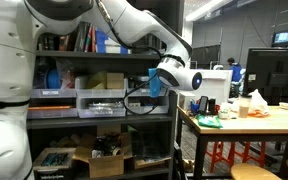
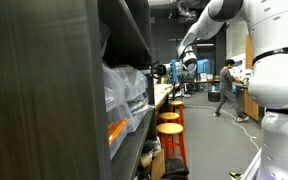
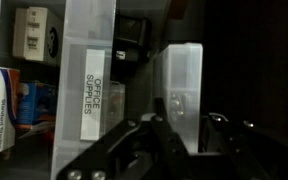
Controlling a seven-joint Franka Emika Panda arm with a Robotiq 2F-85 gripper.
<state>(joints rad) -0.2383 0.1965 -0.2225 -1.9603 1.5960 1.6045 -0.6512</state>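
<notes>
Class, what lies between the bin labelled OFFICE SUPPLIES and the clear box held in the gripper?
In the wrist view, a dark gap separates the labelled bin and the clear box held in the gripper, with a black box behind it.

The gripper [image 1: 151,86] is placed at the front of a shelf unit [image 1: 94,100], level with its middle shelf. In the wrist view, a labelled bin [image 3: 89,90] is seen left of a clear box held in the gripper. A box [image 3: 34,35] is stowed behind the labelled bin. A table [image 1: 274,118] is set right of the shelf unit, with stools [image 2: 170,120] lined up beside it.
</notes>
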